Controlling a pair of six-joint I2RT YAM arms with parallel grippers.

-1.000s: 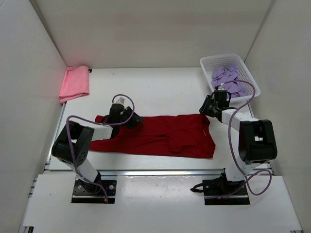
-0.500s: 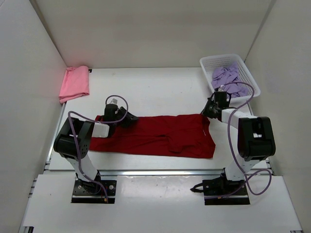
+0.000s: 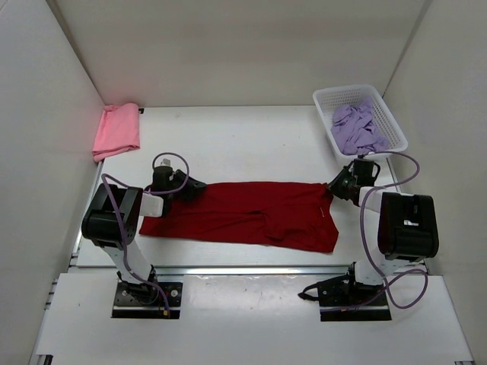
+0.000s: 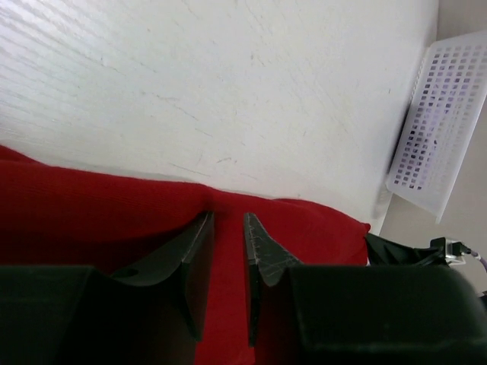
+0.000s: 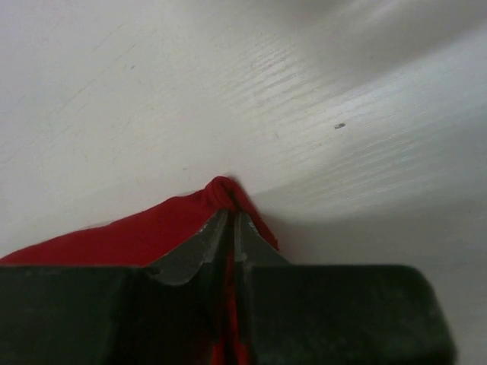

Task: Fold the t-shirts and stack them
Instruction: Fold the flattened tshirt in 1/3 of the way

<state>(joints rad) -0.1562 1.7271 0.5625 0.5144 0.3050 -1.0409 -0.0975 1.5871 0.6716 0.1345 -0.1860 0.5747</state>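
The dark red t-shirt (image 3: 251, 213) lies spread flat across the middle of the table. At its far left corner my left gripper (image 3: 190, 188) sits low, and in the left wrist view the left gripper (image 4: 228, 217) has its jaws close together with red cloth (image 4: 91, 205) between them. My right gripper (image 3: 335, 188) is at the far right corner; in the right wrist view the right gripper (image 5: 230, 214) is shut on a bunched tip of the red shirt (image 5: 137, 236). A folded pink t-shirt (image 3: 118, 129) lies at the far left. The lavender t-shirt (image 3: 361, 125) is crumpled in the basket.
A white mesh basket (image 3: 346, 89) stands at the far right corner, also in the left wrist view as the basket (image 4: 441, 122). White walls enclose the table on three sides. Purple cables loop over both arms.
The right gripper closed on the shirt's far right corner and drew it right. The left gripper slid left along the far edge. The shirt now lies stretched longer and flatter.
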